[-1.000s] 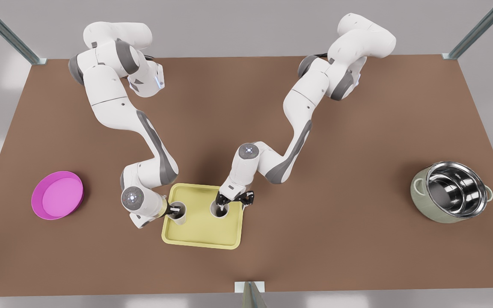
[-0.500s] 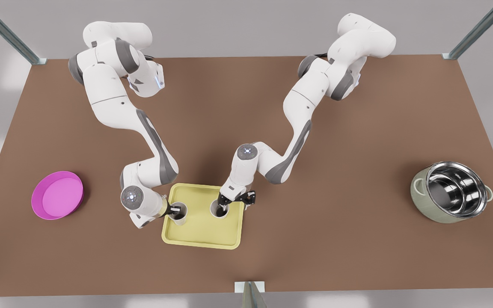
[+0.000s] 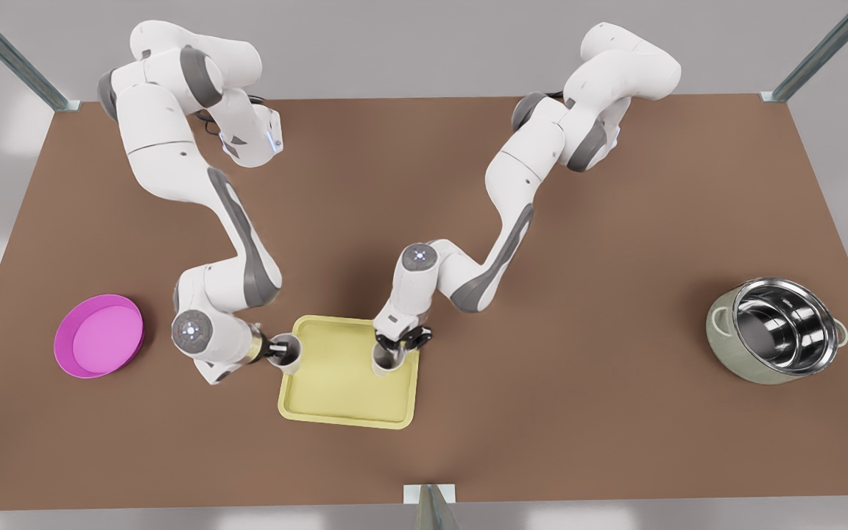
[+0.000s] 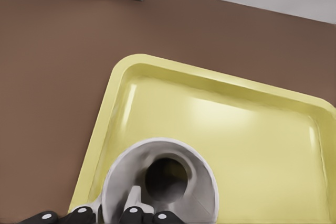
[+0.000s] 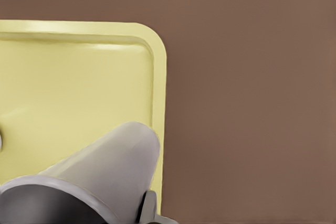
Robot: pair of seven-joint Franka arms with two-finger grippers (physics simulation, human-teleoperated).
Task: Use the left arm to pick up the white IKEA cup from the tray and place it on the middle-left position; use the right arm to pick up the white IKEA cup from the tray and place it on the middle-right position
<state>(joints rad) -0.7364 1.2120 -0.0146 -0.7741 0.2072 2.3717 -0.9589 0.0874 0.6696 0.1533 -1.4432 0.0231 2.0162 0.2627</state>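
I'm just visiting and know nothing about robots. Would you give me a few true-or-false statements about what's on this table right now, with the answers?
1. Each hand grips a white cup. True: the left hand is shut on the rim of the left cup, the right hand on the right cup.
2. Both cups stand in the middle of the tray. False: the left cup is at the tray's edge on the front view's left, the right cup near the opposite edge.
3. A magenta plate lies at the front view's left. True.
4. The metal pot sits on the tray. False: it stands on the table, far to the front view's right.
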